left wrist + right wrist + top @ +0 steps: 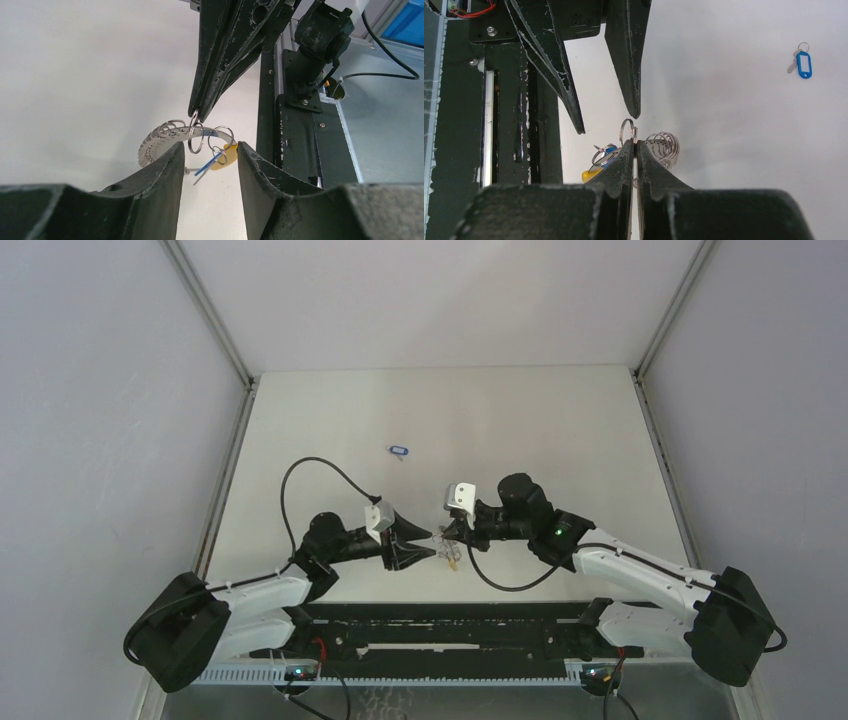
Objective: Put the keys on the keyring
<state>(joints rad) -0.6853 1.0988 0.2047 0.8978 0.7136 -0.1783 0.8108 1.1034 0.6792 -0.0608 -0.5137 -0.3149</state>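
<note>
The left pincer's (210, 148) gap is blocked by the right pincer (634, 145) and keyring (165, 131); far tabletop (560, 420) is left mostly free

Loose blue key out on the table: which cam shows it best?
Right wrist: the loose blue key lies unobstructed, head, blade and small ring visible. Top external shows the key only as a tiny blue speck. Left wrist does not show it.
</note>
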